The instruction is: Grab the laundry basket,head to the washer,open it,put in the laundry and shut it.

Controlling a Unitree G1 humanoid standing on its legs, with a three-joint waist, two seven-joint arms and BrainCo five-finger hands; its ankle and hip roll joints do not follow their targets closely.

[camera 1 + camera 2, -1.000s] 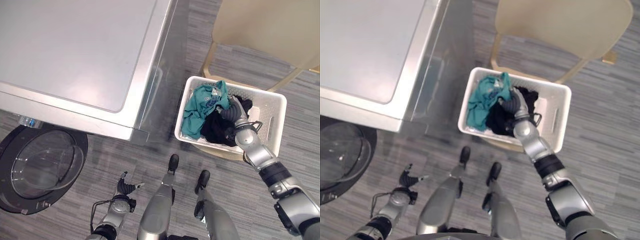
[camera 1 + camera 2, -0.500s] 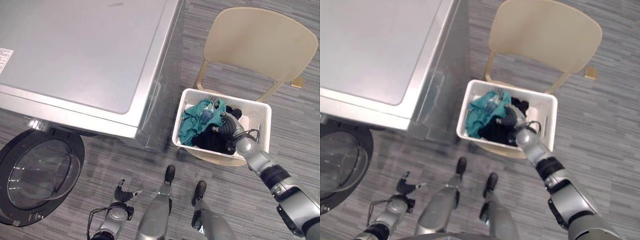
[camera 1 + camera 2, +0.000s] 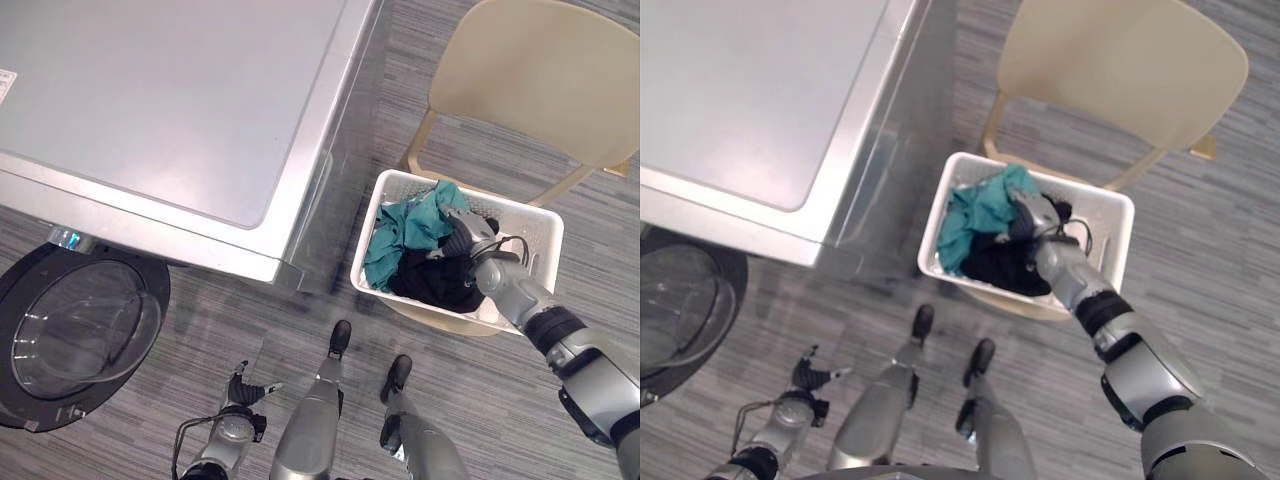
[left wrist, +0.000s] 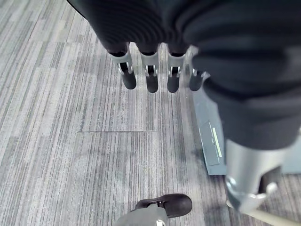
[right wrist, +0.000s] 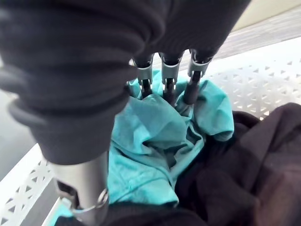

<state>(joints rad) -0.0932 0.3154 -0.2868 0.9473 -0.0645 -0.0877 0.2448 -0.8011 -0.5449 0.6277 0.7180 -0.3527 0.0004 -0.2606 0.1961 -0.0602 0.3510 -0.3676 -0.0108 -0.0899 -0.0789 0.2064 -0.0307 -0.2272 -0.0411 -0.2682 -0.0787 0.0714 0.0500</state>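
A white laundry basket (image 3: 535,232) stands on a beige chair right of the washer (image 3: 170,110). It holds a teal garment (image 3: 405,225) and a black garment (image 3: 435,282). My right hand (image 3: 462,232) is inside the basket, its fingers (image 5: 165,77) spread open against a raised fold of the teal garment (image 5: 155,136), with the black garment (image 5: 235,160) beside it. The washer's round door (image 3: 80,335) hangs open at the lower left. My left hand (image 3: 241,385) hangs low over the floor, well left of the basket, its fingers (image 4: 149,75) straight and holding nothing.
The beige chair's back stands just behind the basket, and its seat shows under the basket's near edge. The washer's corner is close to the basket's left wall. Grey striped carpet (image 4: 70,141) stretches between the open door and the basket.
The camera has shifted. My right hand has opened inside the basket and the teal garment is bunched higher around its fingers. The left hand hangs as before.
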